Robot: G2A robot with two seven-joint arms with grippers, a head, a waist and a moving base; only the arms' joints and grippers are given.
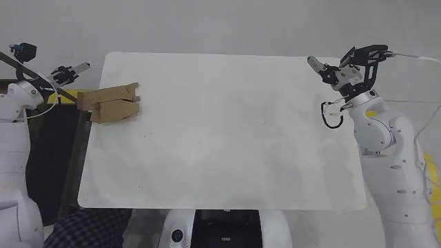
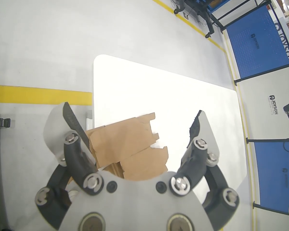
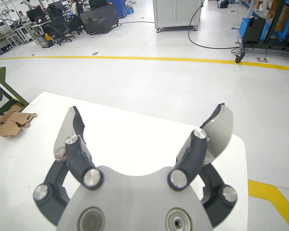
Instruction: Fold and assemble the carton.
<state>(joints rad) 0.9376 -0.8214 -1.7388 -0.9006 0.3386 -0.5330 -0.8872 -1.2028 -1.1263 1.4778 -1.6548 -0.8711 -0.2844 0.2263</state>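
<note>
Lying flat at the left edge of the white table (image 1: 227, 151), the brown carton (image 1: 110, 103) partly overhangs it. The left gripper (image 2: 133, 110) hangs above the carton, jaws wide, holding nothing. The right gripper (image 3: 147, 108) hangs over the table's far right corner, jaws wide, empty.

left gripper (image 2: 133, 111) jaws spread | right gripper (image 3: 147, 108) jaws spread
</note>
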